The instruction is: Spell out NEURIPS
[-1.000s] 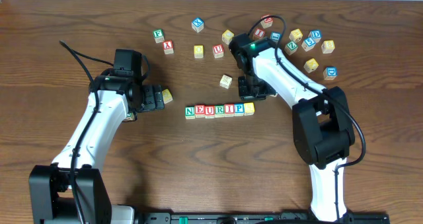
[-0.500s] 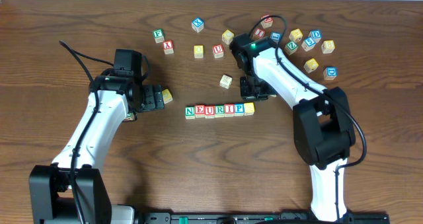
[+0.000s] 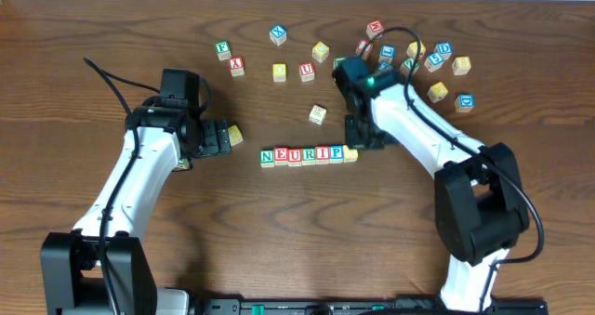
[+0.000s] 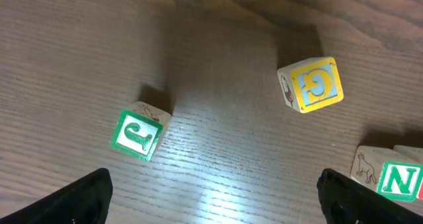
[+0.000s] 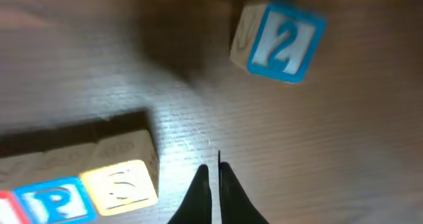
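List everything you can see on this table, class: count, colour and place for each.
table: one, brown wood, under everything.
lettered row: seven cubes, green, red, blue and yellow faces, mid-table, reading NEURIPS.
far-middle cubes: six, mixed colours.
lone cube: one, pale, just beyond the row.
yellow cube: one, yellow, at the left hand's tips.
far-right cubes: about ten, mixed colours, partly hidden.
left hand: one, black, open, left of the row.
right hand: one, black, shut, at the row's S end.

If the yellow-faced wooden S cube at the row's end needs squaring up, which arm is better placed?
Right, most likely. The right gripper, shut, sits just beside the yellow-faced wooden S cube that ends the lettered row. The left gripper, open, is off past that row's other end.
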